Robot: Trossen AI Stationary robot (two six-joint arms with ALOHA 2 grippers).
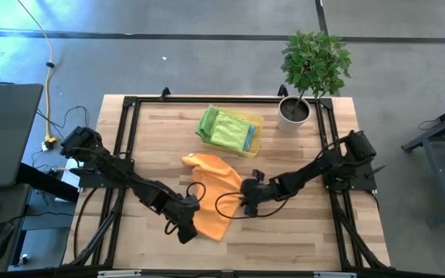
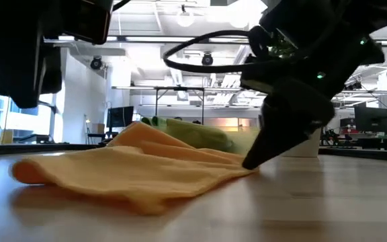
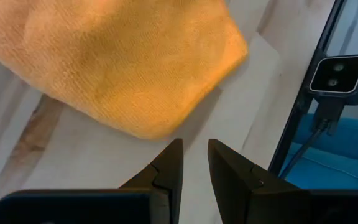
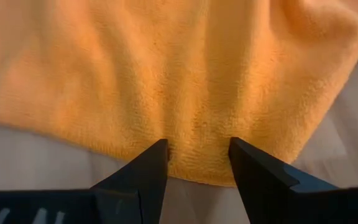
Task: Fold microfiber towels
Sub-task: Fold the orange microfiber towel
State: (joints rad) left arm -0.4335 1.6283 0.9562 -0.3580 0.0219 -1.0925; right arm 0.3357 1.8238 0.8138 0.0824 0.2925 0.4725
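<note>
Nearest the front edge of the wooden counter (image 1: pixel 300 232), the left gripper (image 1: pixel 186 234) hangs above the surface at the near left corner of the orange towel (image 1: pixel 213 193). In its wrist view the fingers (image 3: pixel 166 171) stand a narrow gap apart with nothing between them, just short of the cloth's rounded corner. The orange towel lies rumpled in the middle of the counter, part of it doubled over. At its right edge the right gripper (image 1: pixel 245 202) is down against the fabric, fingers (image 4: pixel 148 168) partly open with their tips touching the hem, not clamped on it. Farther back, a shallow yellow tray (image 1: pixel 255 123) holds the light green towels (image 1: pixel 224 128), with a teal blue towel (image 1: pixel 249 137) showing at its right side. At the far right corner stands a potted plant (image 1: pixel 309 66).
</note>
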